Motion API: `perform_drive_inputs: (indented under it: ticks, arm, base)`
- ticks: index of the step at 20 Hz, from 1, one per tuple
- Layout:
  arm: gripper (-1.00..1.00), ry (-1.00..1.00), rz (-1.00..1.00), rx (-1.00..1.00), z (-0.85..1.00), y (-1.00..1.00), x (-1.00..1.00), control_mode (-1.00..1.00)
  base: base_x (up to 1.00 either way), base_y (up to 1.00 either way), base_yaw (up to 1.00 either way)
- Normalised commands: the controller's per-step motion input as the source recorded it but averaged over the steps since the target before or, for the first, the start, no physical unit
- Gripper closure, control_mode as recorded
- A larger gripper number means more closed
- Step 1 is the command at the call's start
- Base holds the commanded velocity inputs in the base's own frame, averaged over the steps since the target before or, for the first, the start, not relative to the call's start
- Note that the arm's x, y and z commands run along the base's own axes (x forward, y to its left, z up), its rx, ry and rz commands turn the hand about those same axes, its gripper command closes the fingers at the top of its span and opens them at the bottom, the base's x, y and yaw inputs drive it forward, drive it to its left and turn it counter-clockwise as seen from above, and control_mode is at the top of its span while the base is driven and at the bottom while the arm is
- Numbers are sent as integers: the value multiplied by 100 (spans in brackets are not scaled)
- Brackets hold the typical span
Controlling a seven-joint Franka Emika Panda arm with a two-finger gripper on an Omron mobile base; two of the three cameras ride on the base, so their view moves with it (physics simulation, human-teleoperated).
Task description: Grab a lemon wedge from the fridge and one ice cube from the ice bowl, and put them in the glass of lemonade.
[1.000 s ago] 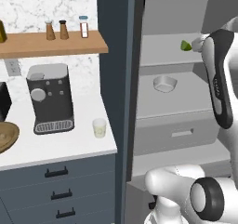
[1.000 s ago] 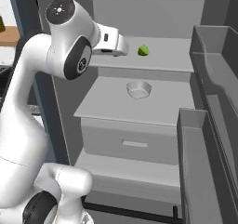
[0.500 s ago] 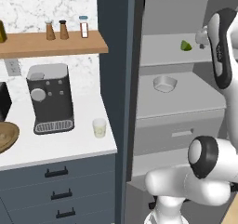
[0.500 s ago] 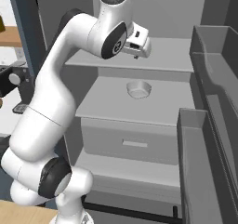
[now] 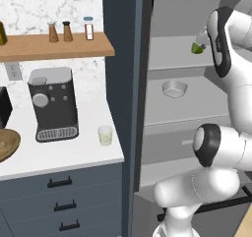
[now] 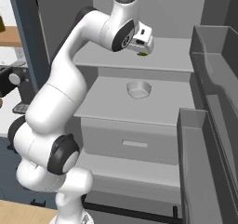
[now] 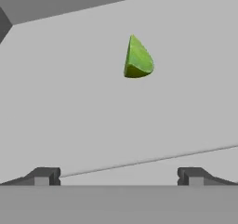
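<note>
Fridge: open, smooth pale grey shelves.
Wedge: green, pointed, matte, on upper shelf, mid-surface.
Gripper: dark fingertips spread wide, empty, short of wedge.

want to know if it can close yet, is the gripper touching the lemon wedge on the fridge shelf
Apart. In the hand view the lemon wedge lies on the shelf well beyond the open gripper, bare shelf showing between them.

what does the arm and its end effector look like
The arm is glossy white with rounded, bulging links and dark grey to black caps at the joints. The end effector has a white boxy hand and two small dark, stubby fingertips. No cables are visible.
</note>
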Motion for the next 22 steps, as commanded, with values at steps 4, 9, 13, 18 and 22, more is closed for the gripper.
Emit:
perform_drive_inputs:
  ticks: [4,9,13,18,22]
  arm:
    - [-100,0,12,-6,11,8,46,-100]
    - [-100,2,8,-10,0,2,70,-100]
    - [-100,3,1,-7,-7,0,45,-100]
    - [-100,1,0,-6,-17,0,40,-100]
    - [-100,-16,0,0,-22,0,-2,-100]
  base:
    - [0,0,0]
    - [0,0,0]
    - [0,0,0]
    - [0,0,0]
    - [0,0,0]
